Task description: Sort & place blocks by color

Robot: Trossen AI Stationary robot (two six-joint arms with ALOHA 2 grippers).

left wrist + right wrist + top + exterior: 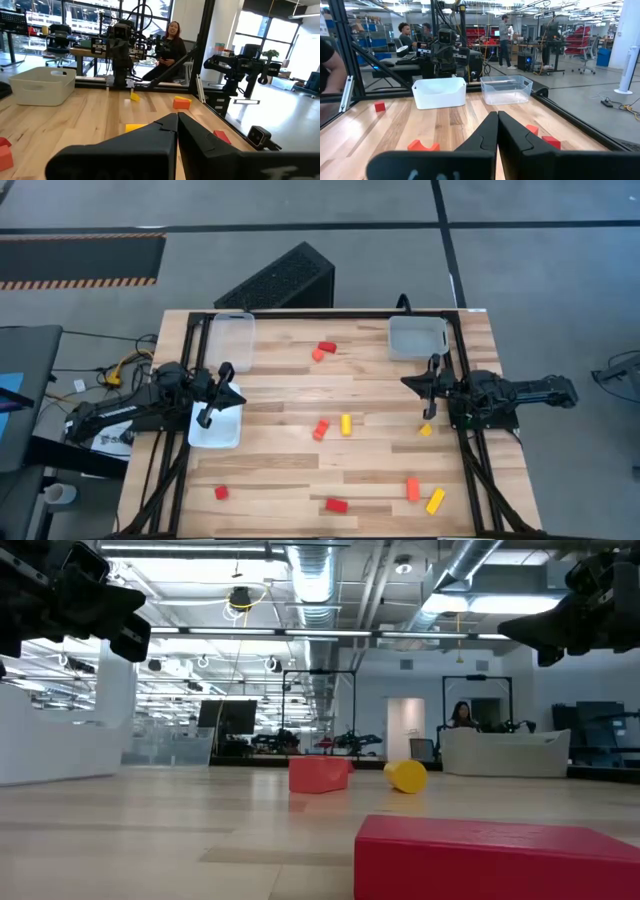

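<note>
Several small blocks lie flat and scattered on the wooden table: a red and orange pair toward the far side, an orange-red block and a yellow block mid-table, and a yellow one just below my right gripper. A red block, another red block, an orange block and a yellow block lie near the near edge. My left gripper hangs shut above the left-side tray. My right gripper is shut and held above the table at its right side.
Two more trays stand at the far edge, one on the left and one on the right. A black frame borders the table. The low view shows a red block close up. People are in the room beyond the table.
</note>
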